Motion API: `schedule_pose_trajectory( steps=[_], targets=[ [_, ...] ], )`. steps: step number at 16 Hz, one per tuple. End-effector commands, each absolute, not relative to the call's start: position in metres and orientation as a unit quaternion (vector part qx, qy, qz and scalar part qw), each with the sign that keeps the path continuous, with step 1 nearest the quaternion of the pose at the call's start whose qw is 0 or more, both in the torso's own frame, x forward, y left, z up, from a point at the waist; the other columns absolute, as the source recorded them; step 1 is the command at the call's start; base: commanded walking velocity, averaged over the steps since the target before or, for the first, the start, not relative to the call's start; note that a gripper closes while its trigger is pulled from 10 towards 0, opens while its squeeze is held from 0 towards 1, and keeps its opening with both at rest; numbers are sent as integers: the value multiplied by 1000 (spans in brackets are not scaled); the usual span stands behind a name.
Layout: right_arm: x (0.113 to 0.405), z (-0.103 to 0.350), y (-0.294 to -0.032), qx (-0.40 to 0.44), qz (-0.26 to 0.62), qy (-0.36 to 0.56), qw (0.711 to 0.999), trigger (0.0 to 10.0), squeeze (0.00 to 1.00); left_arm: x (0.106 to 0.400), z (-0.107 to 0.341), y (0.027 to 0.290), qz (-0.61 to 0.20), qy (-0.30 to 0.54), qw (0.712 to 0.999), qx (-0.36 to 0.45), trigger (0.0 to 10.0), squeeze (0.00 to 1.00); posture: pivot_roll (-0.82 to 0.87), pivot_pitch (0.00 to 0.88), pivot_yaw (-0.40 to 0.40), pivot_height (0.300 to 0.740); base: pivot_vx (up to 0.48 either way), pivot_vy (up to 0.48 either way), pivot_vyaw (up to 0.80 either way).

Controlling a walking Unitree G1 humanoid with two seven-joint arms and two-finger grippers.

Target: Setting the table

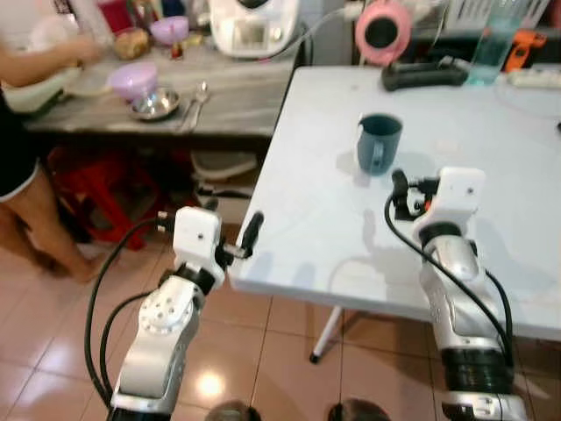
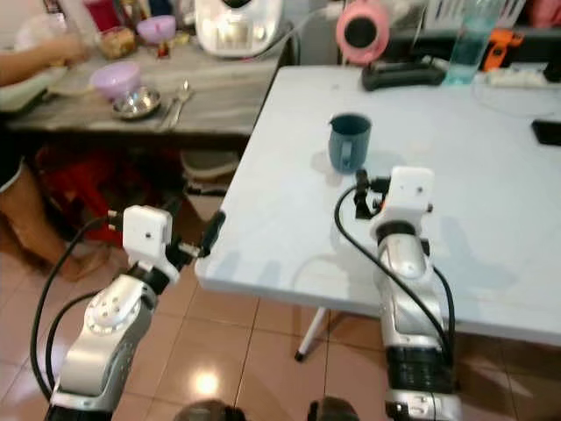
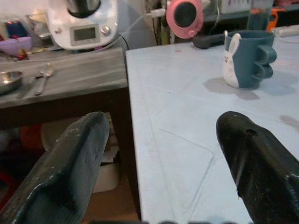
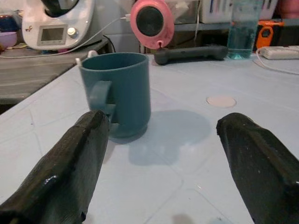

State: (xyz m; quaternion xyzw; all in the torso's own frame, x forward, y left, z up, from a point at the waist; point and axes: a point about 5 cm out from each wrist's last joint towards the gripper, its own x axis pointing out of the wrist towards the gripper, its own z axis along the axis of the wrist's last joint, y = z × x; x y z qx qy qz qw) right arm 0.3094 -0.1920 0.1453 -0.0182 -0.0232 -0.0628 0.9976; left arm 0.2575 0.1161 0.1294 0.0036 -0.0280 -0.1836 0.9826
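A blue mug (image 1: 379,140) stands upright on the white table (image 1: 491,149), its handle facing me. My right gripper (image 1: 400,191) hovers over the table just short of the mug. In the right wrist view the mug (image 4: 119,93) sits ahead of the fingers, toward one finger, and the gripper (image 4: 161,135) is open and empty. My left gripper (image 1: 249,234) is at the table's near left corner, above its edge. It is open too (image 3: 161,135) with nothing between its fingers, and the mug (image 3: 247,58) shows a white rabbit figure on its side.
A grey counter (image 1: 237,96) to the left holds a purple bowl (image 1: 133,81), a metal dish (image 1: 155,105), a spoon (image 1: 196,98) and a white appliance (image 1: 254,26). A person (image 1: 26,132) stands at its far left. A pink fan (image 1: 383,31), a black bar (image 1: 422,75) and a bottle (image 1: 491,44) line the table's back.
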Motion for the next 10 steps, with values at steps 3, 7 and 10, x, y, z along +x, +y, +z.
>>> schedule_pose_trajectory(
  steps=[3,7,10],
  targets=[
    [319,151,-183,-22,-49,-29,998,10000,0,256,131,125,-178,-21,984,18,10000,0,-14,70,98,740,0,0,525],
    [323,152,-187,-27,-59,-26,998,10000,0,254,130,122,-184,-16,983,18,10000,0,-14,83,100,740,0,0,0],
    [321,152,-193,-40,-89,-25,995,10000,0,251,129,122,-187,-10,982,17,10000,0,-12,93,99,740,0,0,0]
  ],
)
